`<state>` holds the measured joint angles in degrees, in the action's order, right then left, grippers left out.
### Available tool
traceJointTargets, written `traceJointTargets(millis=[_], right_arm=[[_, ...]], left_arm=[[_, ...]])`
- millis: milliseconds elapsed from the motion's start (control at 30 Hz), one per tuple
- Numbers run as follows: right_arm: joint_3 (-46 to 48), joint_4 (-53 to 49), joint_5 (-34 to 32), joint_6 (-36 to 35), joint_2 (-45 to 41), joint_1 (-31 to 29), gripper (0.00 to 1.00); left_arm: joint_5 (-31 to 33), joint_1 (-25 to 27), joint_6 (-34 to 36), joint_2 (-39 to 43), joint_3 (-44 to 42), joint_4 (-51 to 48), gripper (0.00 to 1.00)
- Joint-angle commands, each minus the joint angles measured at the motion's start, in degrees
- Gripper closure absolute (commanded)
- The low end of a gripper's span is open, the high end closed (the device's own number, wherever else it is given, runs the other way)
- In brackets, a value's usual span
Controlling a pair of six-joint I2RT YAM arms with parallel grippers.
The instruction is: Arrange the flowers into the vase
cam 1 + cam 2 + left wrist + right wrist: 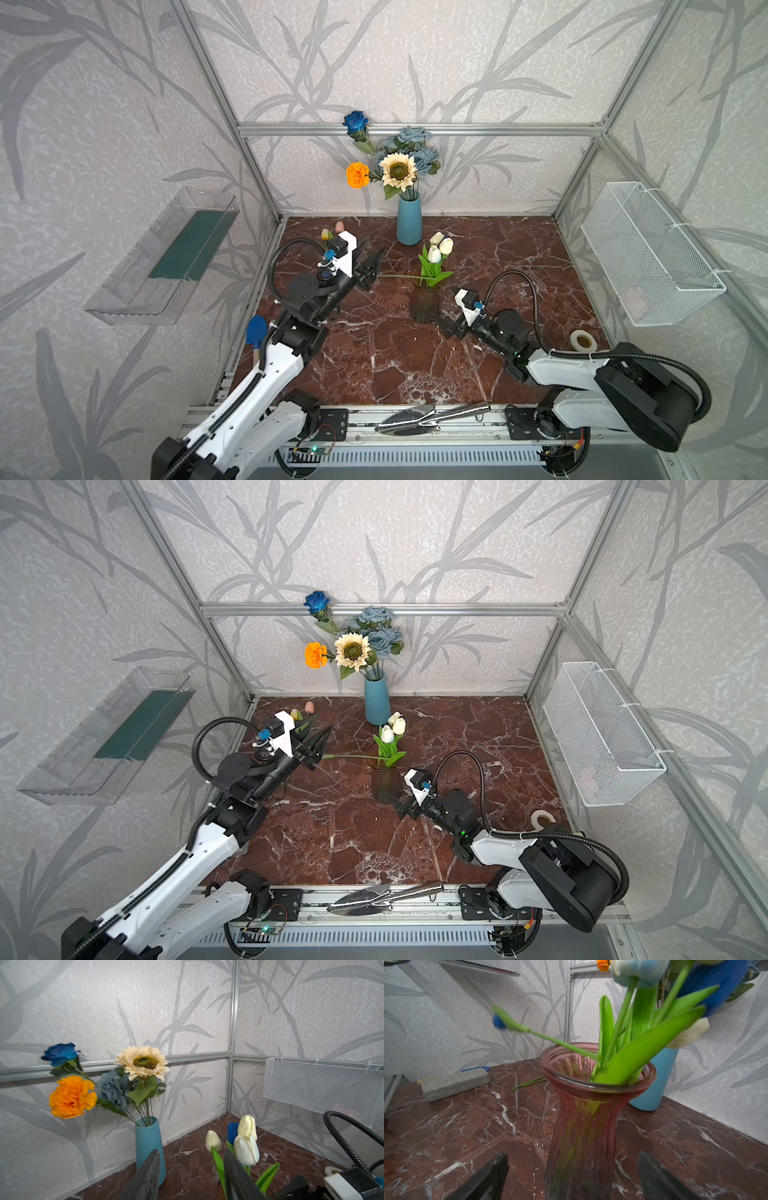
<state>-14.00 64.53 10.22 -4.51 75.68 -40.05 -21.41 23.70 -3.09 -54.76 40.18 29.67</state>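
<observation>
A pink glass vase point(424, 305) stands mid-table and holds white tulips point(440, 245) and a blue one point(232, 1132). One green stem point(397, 275) juts sideways over its rim towards my left gripper point(375, 269). In the right wrist view that stem point(550, 1040) is blurred, with a blue blob at its far end. The left gripper point(191, 1153) is open with nothing between its jaws. My right gripper point(572, 1155) is open, one finger either side of the vase's point(591, 1115) lower body, with gaps showing. Pink point(339, 226) and yellow point(326, 235) tulips lie behind the left arm.
A blue vase point(409, 222) at the back holds a sunflower point(398, 170), a marigold point(357, 174), a dark blue rose point(355, 121) and dusty-blue roses point(413, 137). Also here are a silver trowel point(432, 417), a tape roll point(583, 341), a mesh basket point(648, 253), a clear wall tray point(166, 257) and a grey block point(454, 1084).
</observation>
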Motion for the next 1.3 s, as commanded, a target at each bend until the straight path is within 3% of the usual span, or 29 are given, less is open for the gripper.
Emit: traceJointTargets(millis=[0, 67, 167, 267, 333, 400, 500, 633, 800, 1000, 1267], right_arm=[[-1.7, 3.7, 0.9, -1.3, 0.8, 0.1, 0.04], [-1.4, 4.8, 0.2, -1.6, 1.4, 0.1, 0.03], [-0.9, 6.2, 0.2, -1.2, 1.4, 0.1, 0.03], [-0.6, 5.1, 1.0, -1.3, -0.5, 0.0, 0.04], [-0.4, 3.0, 0.8, -1.9, -2.6, -0.3, 0.05], [-0.4, -0.6, 0.6, -3.3, -5.8, -1.3, 0.05], [-1.0, -7.8, 2.0, -8.9, -9.9, -4.6, 0.05], [-0.2, -8.3, -6.5, -20.1, -10.7, -13.4, 0.06], [5.4, 5.3, -10.9, -20.0, -8.8, -14.6, 0.06], [6.0, 2.5, -11.5, -19.7, -11.3, -15.0, 0.06], [6.1, 2.1, -11.5, -19.9, -11.5, -15.3, 0.06]], left_arm=[[-8.3, 1.6, -1.0, -3.7, 3.9, 1.3, 0.62], [-7.7, 3.0, -0.1, -5.1, 5.6, 1.6, 0.62], [-1.8, 2.8, -3.8, -6.1, 6.5, 2.7, 0.58], [12.6, 2.0, -8.5, -5.4, 5.7, -0.9, 0.5], [21.9, 0.9, -13.5, -4.3, 7.0, -11.0, 0.5], [30.2, 0.4, -18.6, -4.1, 11.7, -29.2, 0.5], [36.3, 0.2, -29.2, -5.2, 16.4, -51.5, 0.5], [33.9, 1.5, -37.2, -7.4, 15.5, -65.3, 0.5], [32.9, 6.4, -45.6, -14.4, 14.4, -74.5, 0.42], [22.7, 6.8, -47.2, -27.5, 15.9, -70.9, 0.4], [19.2, 7.0, -46.3, -39.0, 16.9, -62.2, 0.45]])
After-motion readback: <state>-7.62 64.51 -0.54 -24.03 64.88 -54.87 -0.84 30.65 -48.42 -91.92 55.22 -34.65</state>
